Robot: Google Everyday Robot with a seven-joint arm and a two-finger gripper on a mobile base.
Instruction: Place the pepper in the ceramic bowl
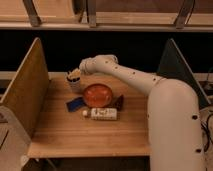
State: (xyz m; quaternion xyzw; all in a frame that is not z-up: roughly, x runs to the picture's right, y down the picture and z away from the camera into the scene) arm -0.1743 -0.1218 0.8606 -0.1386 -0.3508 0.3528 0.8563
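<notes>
The glossy orange ceramic bowl sits on the wooden table, near its middle back. The pepper, a small dark brownish-red lump, lies on the table against the bowl's right side. My gripper is at the end of the white arm, above and behind the bowl's left edge, next to the pale cup. It is well apart from the pepper, and nothing shows in it.
A small pale cup with utensils stands left of the bowl. A flat dark-blue piece lies at the bowl's front left. A white labelled bottle lies in front of the bowl. Upright panels close the table's left and right sides.
</notes>
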